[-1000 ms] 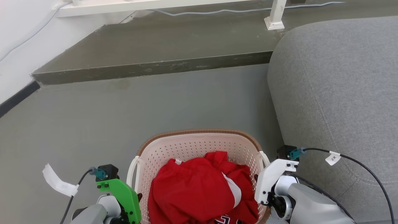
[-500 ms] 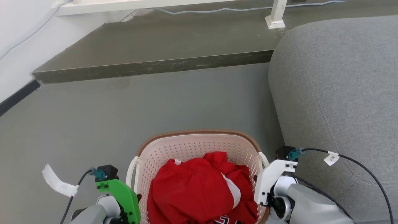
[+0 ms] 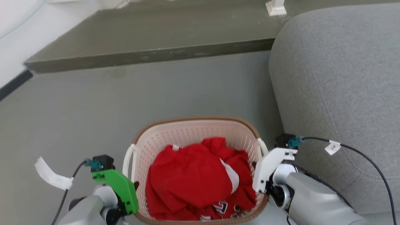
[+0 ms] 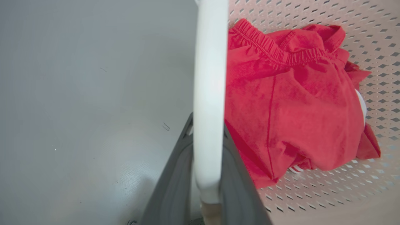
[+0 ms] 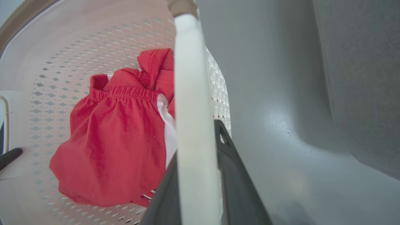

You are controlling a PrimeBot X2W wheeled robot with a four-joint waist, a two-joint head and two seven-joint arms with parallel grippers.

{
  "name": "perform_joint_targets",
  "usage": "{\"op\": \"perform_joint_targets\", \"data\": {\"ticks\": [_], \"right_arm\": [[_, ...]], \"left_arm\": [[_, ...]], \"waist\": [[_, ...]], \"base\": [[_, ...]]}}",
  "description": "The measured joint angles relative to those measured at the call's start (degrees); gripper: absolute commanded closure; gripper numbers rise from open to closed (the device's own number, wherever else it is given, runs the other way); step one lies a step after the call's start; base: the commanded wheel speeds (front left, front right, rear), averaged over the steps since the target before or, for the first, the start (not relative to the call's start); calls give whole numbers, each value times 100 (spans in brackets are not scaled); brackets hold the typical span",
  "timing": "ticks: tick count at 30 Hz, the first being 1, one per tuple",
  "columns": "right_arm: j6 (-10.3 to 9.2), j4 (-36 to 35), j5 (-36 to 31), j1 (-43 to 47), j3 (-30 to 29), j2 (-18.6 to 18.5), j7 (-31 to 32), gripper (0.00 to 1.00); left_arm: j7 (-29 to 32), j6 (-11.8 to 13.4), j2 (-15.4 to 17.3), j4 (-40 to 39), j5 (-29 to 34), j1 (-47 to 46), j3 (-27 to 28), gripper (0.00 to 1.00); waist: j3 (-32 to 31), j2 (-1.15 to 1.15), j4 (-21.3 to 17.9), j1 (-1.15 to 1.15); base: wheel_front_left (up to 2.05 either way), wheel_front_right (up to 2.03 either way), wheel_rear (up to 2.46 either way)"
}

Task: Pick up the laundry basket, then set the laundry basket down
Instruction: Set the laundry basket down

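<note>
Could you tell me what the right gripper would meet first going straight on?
The white loop handle of the cream perforated plastic laundry basket, clamped in the right gripper; beyond it, probably the grey floor, depth unclear.

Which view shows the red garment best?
Head view: the red garment lies nearly whole inside the laundry basket. In each wrist view a white handle crosses in front, hiding part of it.

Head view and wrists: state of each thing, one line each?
laundry basket, upright, loaded; lifted or not, cannot tell.
red clothes, bunched inside the basket.
left hand, shut on left handle.
right hand, shut on right handle.
</note>
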Motion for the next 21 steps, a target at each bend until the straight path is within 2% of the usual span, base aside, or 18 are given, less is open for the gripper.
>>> {"op": "perform_joint_targets", "data": {"ticks": [21], "right_arm": [[-101, -258, 49, -781, 75, -19, -291, 100]], "left_arm": [[-300, -5, 331, -276, 64, -665, 29, 100]], "waist": [[1049, 0, -48, 0]], "base": [[0, 0, 0]]}}
